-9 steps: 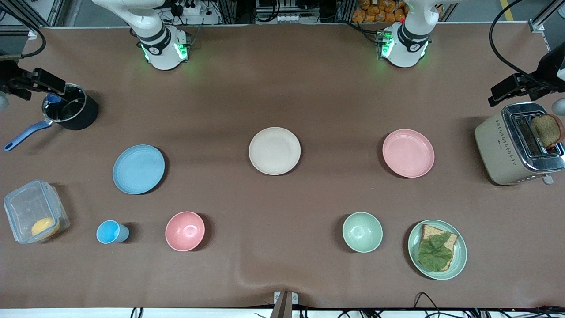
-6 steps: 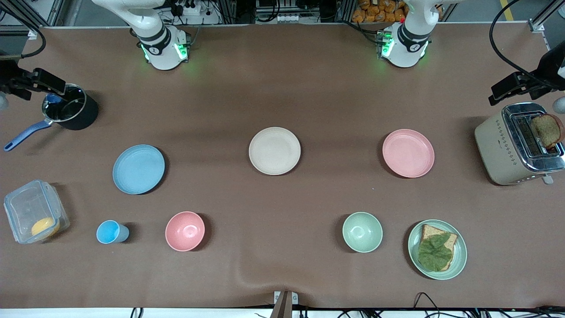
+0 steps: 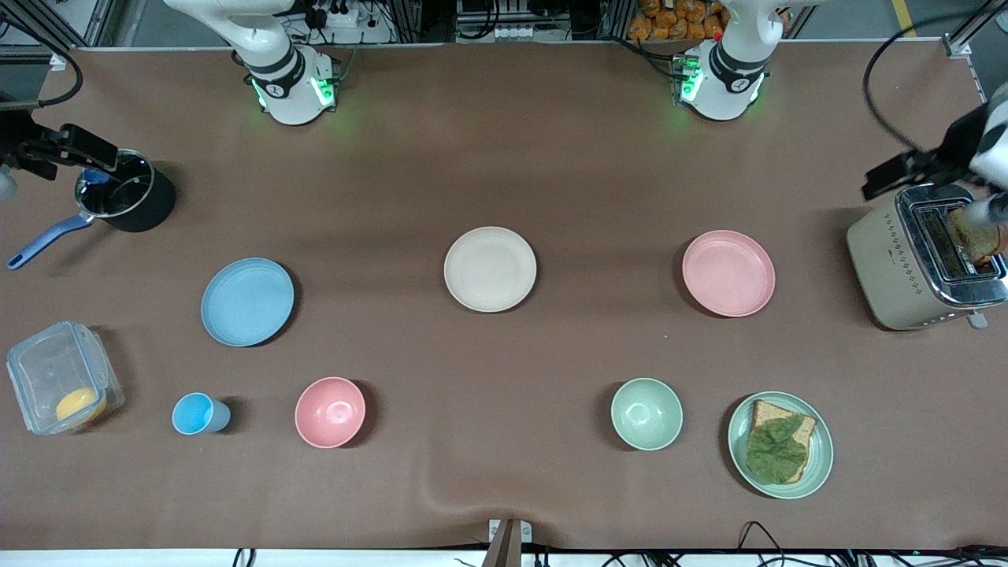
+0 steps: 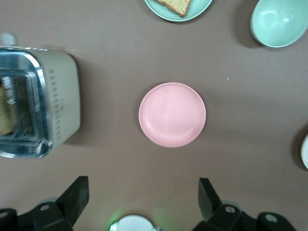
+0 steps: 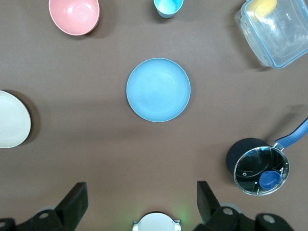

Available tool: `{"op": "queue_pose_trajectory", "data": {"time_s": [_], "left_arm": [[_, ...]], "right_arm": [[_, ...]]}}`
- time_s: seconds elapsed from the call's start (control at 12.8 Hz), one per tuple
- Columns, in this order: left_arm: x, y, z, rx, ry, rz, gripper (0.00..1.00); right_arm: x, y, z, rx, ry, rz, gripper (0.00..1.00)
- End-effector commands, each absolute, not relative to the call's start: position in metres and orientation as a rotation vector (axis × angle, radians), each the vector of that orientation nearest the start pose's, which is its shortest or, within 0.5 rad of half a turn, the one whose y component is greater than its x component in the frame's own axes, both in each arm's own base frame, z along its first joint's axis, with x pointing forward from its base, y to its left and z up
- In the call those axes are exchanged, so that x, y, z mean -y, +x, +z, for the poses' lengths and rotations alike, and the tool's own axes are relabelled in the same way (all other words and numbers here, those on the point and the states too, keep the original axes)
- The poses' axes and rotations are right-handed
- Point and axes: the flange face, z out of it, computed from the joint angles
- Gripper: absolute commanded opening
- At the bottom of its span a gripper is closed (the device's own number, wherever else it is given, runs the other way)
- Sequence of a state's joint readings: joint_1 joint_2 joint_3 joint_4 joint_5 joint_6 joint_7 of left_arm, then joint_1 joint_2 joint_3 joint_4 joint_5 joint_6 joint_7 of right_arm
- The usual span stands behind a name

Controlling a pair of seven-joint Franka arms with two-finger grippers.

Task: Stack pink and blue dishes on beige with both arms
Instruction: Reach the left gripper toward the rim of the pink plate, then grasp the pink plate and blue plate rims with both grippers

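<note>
Now my left claw (image 4: pixel 143 197), fingers spread and empty, has swung slightly over the toaster (image 3: pixel 923 260) at its end of the counter (image 3: pixel 504 173), the only shift since a moment ago; my right claw (image 5: pixel 142 197), also spread and empty, hangs over the saucepan (image 3: pixel 126 201) as before. Outward from them, nothing has moved: the pink plate (image 3: pixel 728 273) and blue plate (image 3: pixel 247 302) lie flat, well apart, with the beige plate (image 3: pixel 490 268) between them. I judge the stacking not begun; this looks like the left arm's first reach.
</note>
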State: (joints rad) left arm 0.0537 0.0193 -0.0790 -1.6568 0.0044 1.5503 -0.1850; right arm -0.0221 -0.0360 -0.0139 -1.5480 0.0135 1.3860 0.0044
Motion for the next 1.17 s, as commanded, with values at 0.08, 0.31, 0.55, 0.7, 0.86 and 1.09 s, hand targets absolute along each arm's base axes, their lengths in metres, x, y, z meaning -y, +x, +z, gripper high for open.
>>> {"op": "queue_pose_trajectory", "data": {"time_s": [0.08,0.31,0.55,0.7,0.86,1.09], "left_arm": [[-0.002,0.538,0.442,0.232,-3.086,0.154,1.00],[-0.019,0.521,0.350,0.275,-3.094,0.142,1.00],[-0.035,0.510,0.264,0.279,-3.086,0.181,1.00],[-0.061,0.500,0.220,0.296,-3.078,0.119,1.00],[-0.065,0.497,0.203,0.287,-3.077,0.126,1.00],[-0.059,0.498,0.199,0.287,-3.079,0.134,1.00]], "right_arm": [[0.030,0.531,0.613,-0.091,-3.110,0.265,1.00],[0.037,0.556,0.551,-0.112,-3.097,0.371,1.00],[0.058,0.567,0.469,-0.162,-3.079,0.439,1.00],[0.071,0.563,0.418,-0.191,-3.078,0.417,1.00],[0.077,0.560,0.369,-0.203,-3.079,0.397,1.00],[0.089,0.564,0.310,-0.233,-3.071,0.425,1.00]]}}
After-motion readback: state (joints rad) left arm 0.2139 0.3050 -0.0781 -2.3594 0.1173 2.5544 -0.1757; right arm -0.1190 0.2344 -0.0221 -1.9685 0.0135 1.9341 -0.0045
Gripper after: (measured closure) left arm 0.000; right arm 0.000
